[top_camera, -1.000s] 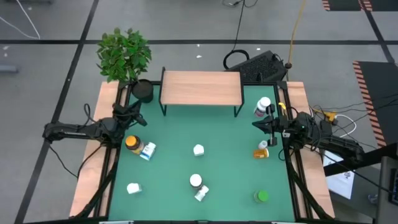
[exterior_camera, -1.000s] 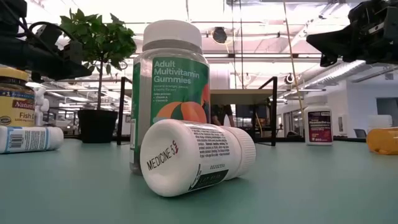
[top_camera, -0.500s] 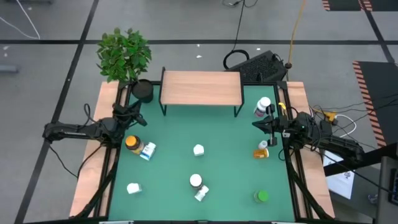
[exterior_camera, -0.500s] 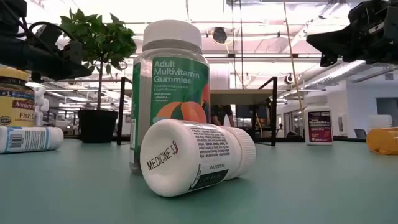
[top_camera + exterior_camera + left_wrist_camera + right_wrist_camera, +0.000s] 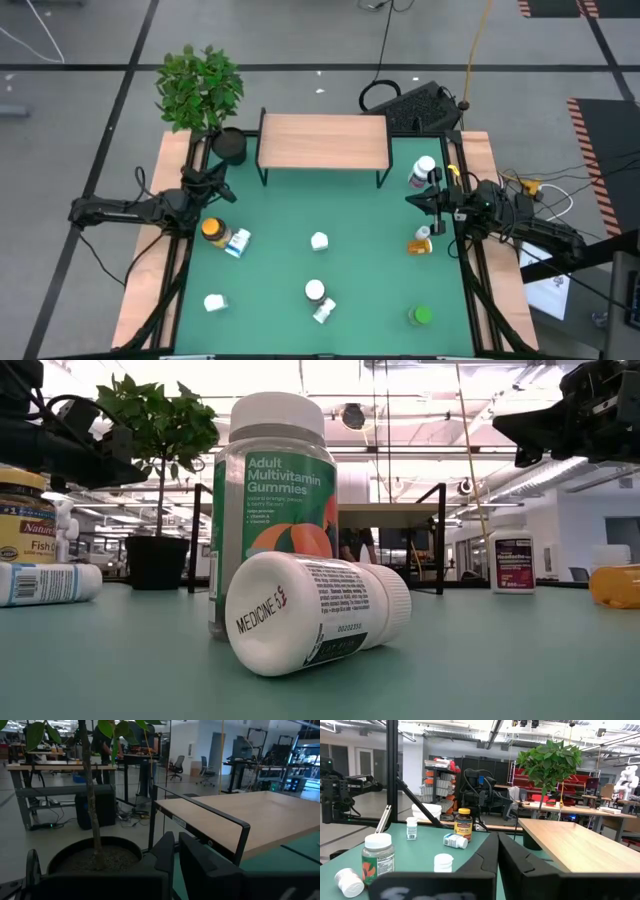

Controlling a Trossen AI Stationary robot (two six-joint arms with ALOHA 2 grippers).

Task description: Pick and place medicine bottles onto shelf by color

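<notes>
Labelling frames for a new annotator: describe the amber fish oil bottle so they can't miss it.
Start at the green table and go to its left edge, just in front of the left gripper. The amber bottle stands upright there, a white bottle lying right beside it. It alone has a yellow cap over dark amber glass.

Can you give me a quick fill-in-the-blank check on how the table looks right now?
1. The top of the shelf holds ____ bottles.
2. The bottle with the green cap stands nearest the table's front ____ corner.
3. The white bottle marked MEDICINE lies on its ____.
4. The jaws of the left gripper and of the right gripper are both ____.

Missing words: no; right; side; shut
</notes>
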